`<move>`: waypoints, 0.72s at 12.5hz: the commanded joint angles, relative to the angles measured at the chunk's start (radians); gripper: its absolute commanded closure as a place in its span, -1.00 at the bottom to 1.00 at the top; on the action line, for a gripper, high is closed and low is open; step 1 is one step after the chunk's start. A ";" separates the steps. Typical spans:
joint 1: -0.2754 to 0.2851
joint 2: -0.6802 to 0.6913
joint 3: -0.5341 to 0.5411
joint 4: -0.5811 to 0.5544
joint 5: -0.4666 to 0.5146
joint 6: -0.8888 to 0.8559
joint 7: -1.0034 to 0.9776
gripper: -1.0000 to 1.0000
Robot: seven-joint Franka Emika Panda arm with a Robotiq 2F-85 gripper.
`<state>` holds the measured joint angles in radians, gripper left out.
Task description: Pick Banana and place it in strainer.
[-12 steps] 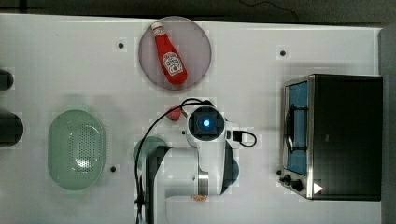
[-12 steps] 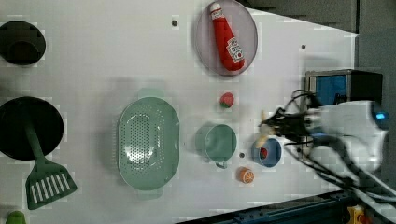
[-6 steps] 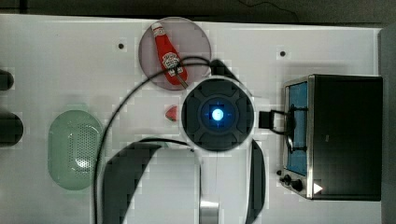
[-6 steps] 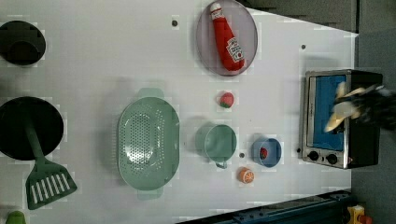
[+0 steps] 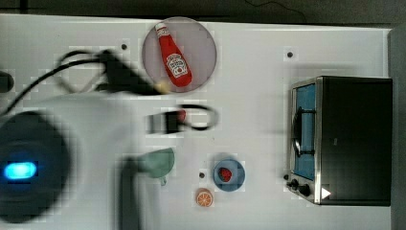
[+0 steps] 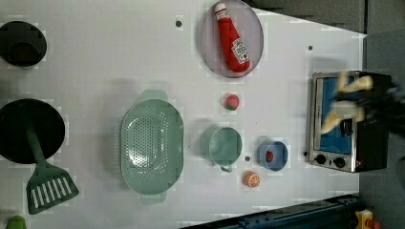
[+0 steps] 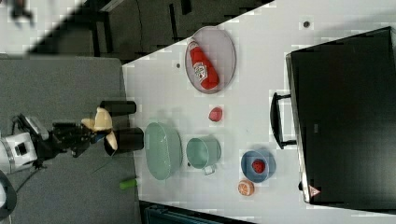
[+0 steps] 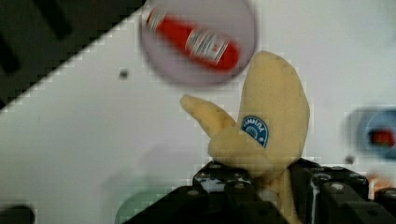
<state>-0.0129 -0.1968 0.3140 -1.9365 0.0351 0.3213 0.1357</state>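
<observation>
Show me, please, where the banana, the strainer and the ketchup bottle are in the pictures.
banana (image 8: 275,116): wrist view, on its thick pale-yellow body above the blue sticker.
strainer (image 6: 152,143): left view, on its perforated bottom.
ketchup bottle (image 6: 232,40): left view, on its red body above the label.

The banana (image 8: 275,116) looks like soft matt plush; the strainer (image 6: 152,147) smooth plastic; the toaster oven (image 6: 345,121) shiny metal.

One banana (image 8: 268,121) sits between the fingers. Beyond them: one strainer (image 6: 152,147), one green cup (image 6: 225,146), one ketchup bottle (image 6: 233,38) on one plate (image 6: 255,33), one blue bowl (image 6: 272,155), two strawberries, one orange slice (image 6: 251,179), one toaster oven (image 5: 352,140), one spatula (image 6: 46,186).
</observation>
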 commanded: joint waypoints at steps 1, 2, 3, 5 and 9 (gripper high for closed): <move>0.082 0.123 0.188 -0.023 0.038 0.001 0.352 0.46; 0.082 0.162 0.239 -0.026 0.037 0.021 0.475 0.46; 0.083 0.204 0.285 -0.033 0.037 0.044 0.599 0.46; 0.085 0.285 0.353 -0.054 0.031 0.144 0.845 0.46; 0.095 0.388 0.413 -0.129 -0.157 0.309 1.280 -0.07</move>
<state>0.1302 0.2185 0.7686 -2.0859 -0.1299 0.6055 1.1572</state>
